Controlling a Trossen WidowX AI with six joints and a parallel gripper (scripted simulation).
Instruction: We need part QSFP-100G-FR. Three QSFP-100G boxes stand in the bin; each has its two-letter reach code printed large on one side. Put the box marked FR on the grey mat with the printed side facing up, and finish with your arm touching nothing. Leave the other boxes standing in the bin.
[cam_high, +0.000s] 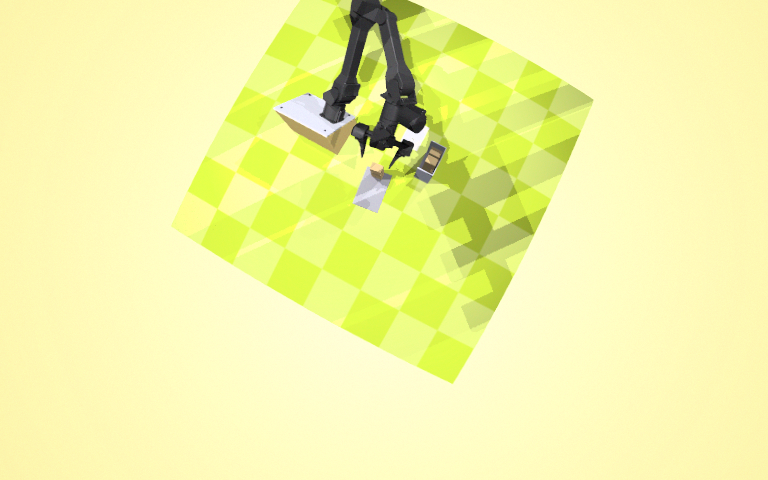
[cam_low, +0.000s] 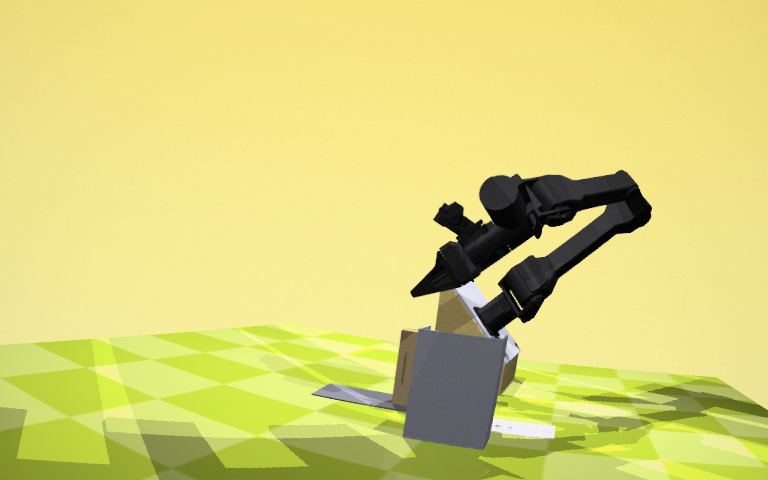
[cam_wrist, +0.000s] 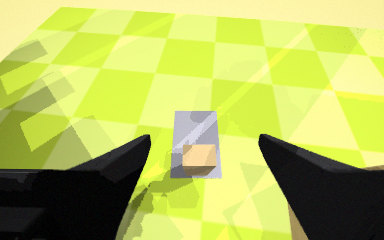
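Near the top centre of the top view, the gripper (cam_high: 376, 160) (cam_low: 412, 294) (cam_wrist: 204, 139) is spread wide and holds nothing, above a tan box (cam_high: 377, 170) (cam_low: 404, 367) (cam_wrist: 199, 156) standing upright on the grey mat (cam_high: 371, 193) (cam_low: 351, 394) (cam_wrist: 196, 125).

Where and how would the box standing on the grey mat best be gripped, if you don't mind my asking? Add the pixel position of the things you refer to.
Probably by its upper part, from above, with the open gripper (cam_high: 376, 160) (cam_low: 412, 293) (cam_wrist: 204, 139) straddling two opposite sides: the box (cam_high: 376, 170) (cam_low: 402, 367) (cam_wrist: 199, 155) stands upright, tall and narrow.
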